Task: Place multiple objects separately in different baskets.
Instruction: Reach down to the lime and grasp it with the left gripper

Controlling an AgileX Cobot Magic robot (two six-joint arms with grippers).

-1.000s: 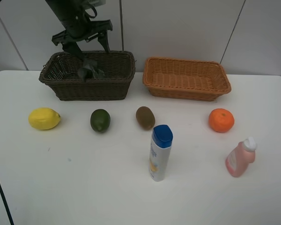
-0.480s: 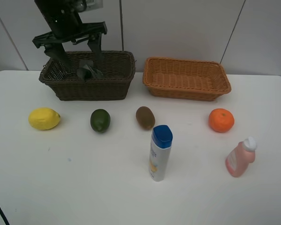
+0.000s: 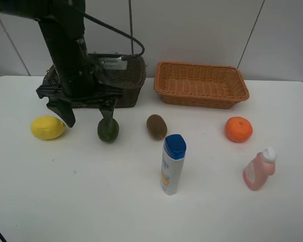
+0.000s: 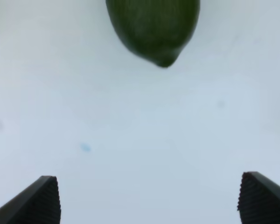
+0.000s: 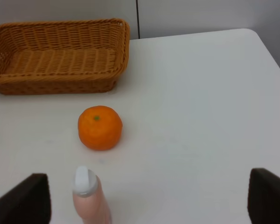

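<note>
My left gripper (image 3: 87, 117) hangs open well above the table, in front of the dark brown basket (image 3: 133, 75), with one finger by the yellow lemon (image 3: 48, 127) and the other over the dark green fruit (image 3: 108, 130). In the left wrist view the gripper (image 4: 149, 200) holds nothing and the green fruit (image 4: 154, 25) lies ahead of it. A brown kiwi (image 3: 156, 126), an orange (image 3: 238, 129), a white blue-capped bottle (image 3: 172, 164) and a pink bottle (image 3: 260, 169) stand on the table. My right gripper (image 5: 147, 198) is open, in front of the pink bottle (image 5: 88, 196) and the orange (image 5: 100, 127).
The light orange-tan basket (image 3: 202, 83) stands at the back right, also seen as the tan basket (image 5: 60, 56) in the right wrist view. My left arm (image 3: 65, 50) covers much of the dark basket. The white table (image 3: 91, 201) ends near the right wrist's side.
My left arm has come forward and down from over the dark basket to above the table between the lemon and the green fruit, jaws still open.
</note>
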